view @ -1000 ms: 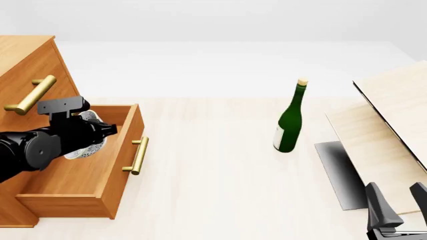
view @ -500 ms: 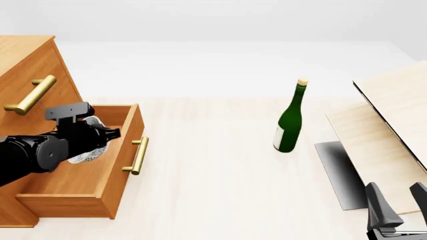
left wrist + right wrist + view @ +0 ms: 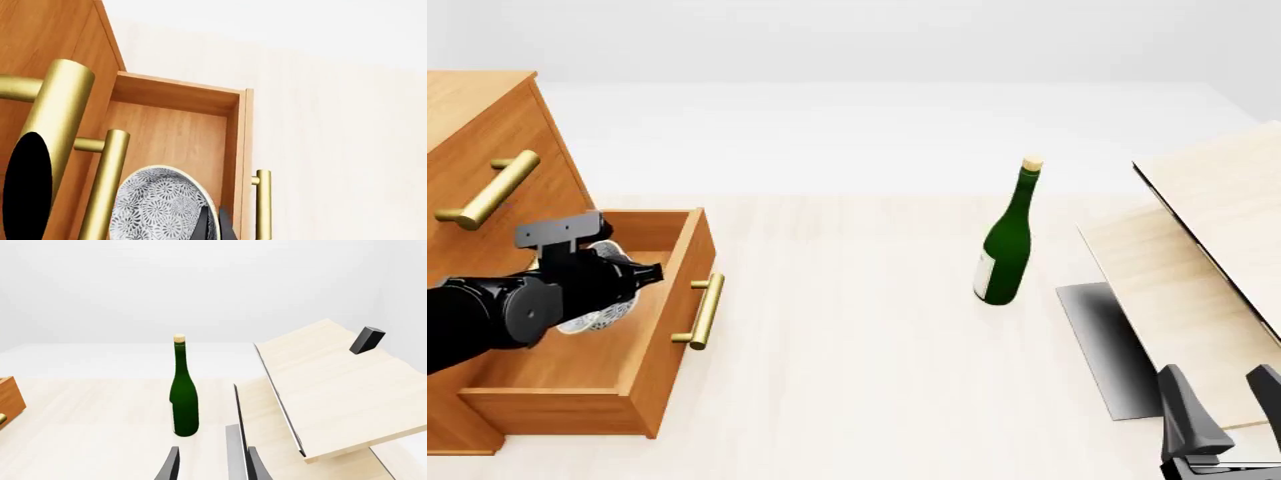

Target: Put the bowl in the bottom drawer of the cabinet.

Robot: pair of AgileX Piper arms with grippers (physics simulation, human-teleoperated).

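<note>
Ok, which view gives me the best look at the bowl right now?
The left wrist view: the bowl fills its lower part, over the open bottom drawer, pattern clear. In the front view the left arm hides most of the bowl. The right wrist view doesn't show it.

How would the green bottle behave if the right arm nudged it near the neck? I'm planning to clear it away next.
The green bottle stands upright, tall and narrow on a small base, so a high push would probably tip it. Its round body suggests it would then roll. The surface looks smooth and glassy, so likely slippery and breakable.
</note>
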